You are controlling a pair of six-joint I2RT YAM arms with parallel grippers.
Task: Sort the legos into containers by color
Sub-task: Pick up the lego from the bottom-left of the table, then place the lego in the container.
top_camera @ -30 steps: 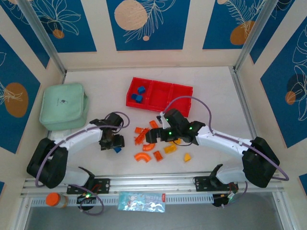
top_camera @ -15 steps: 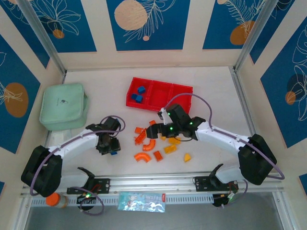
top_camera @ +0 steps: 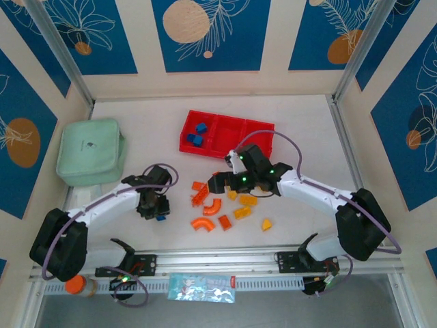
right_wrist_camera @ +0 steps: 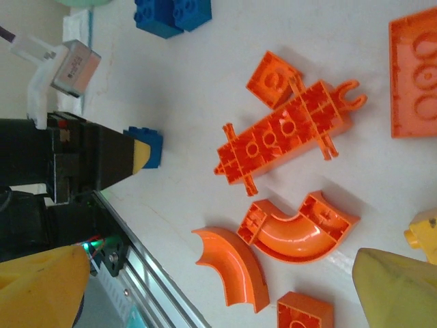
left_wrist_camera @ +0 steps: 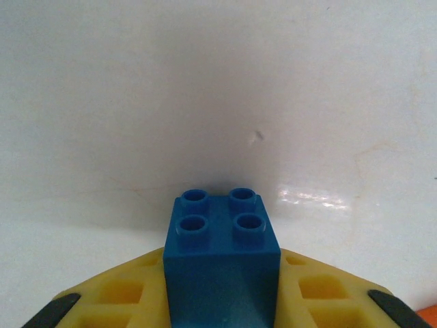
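Left claw clamped on blue brick over bare counter; right claw spread wide, holding nothing, above orange arches near red tray.

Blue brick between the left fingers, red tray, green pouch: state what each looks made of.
Blue brick: hard moulded plastic, smooth with a slight sheen; crisp studs and sharp edges.
Red tray: probably rigid plastic too; uniform colour, thin straight walls.
Green pouch: looks like soft fabric, matte; rounded, puffy corners, though the weave is too small to tell.
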